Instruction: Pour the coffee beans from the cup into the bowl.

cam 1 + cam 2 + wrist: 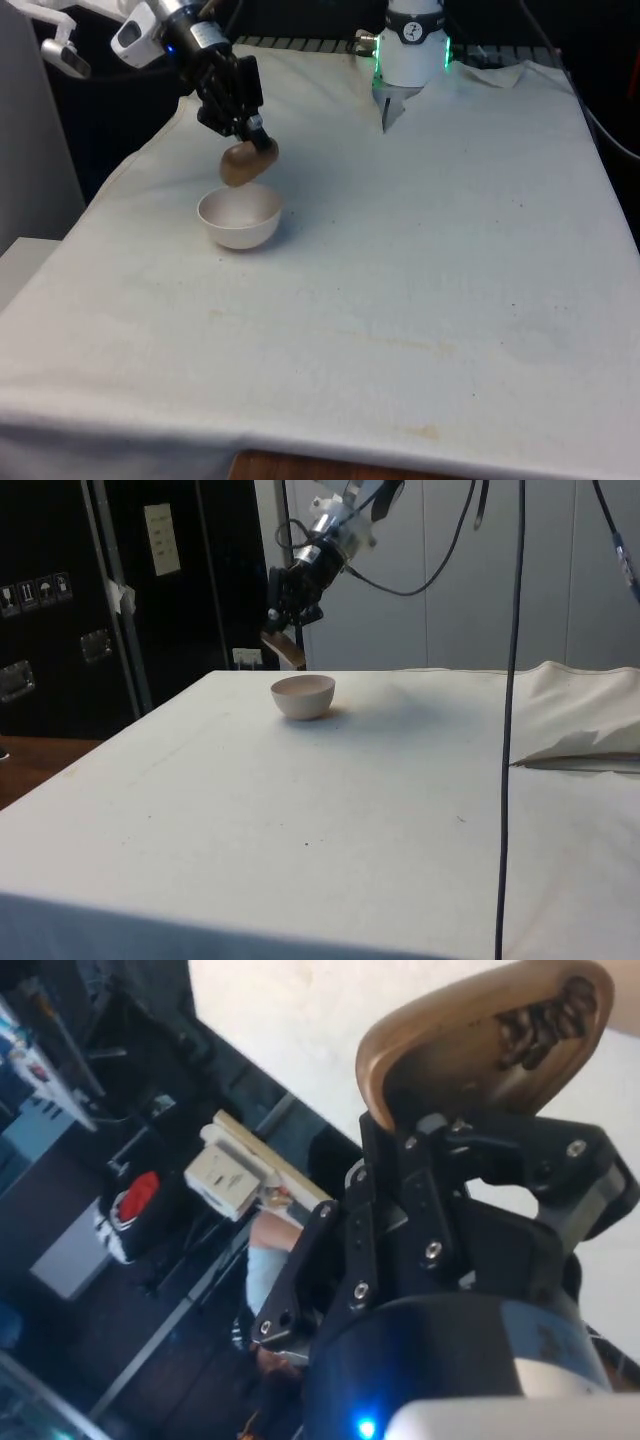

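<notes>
The table with the white cloth (420, 300) is the largest thing, and it carries only one object: a small round white bowl (239, 217) that stands upright near the far corner on the front view's left, well away from the near edge. In the side view the same bowl (303, 696) sits close to the far edge of the tabletop.

Above it hangs the black two-finger gripper (252, 133) of the white arm. Its fingers are clamped on the rim of a small brown cup (247, 163), one finger inside and one outside, as the wrist view shows (470, 1055). The cup is off the table, in the air above the near half and middle of the bowl, not touching it. It is tilted strongly, its long axis lying nearly flat, and the mouth seems to face up and away from the near edge.

The dark coffee beans (545, 1020) are the smallest things; some lie together against the inner wall of the cup, near the lip.

I judge that pouring is in progress but not finished. The coming move depends on this: the cup's low end stands over about the bowl's centre, so more tilt should keep the lip inside the rim, otherwise beans may fall on the cloth.
</notes>
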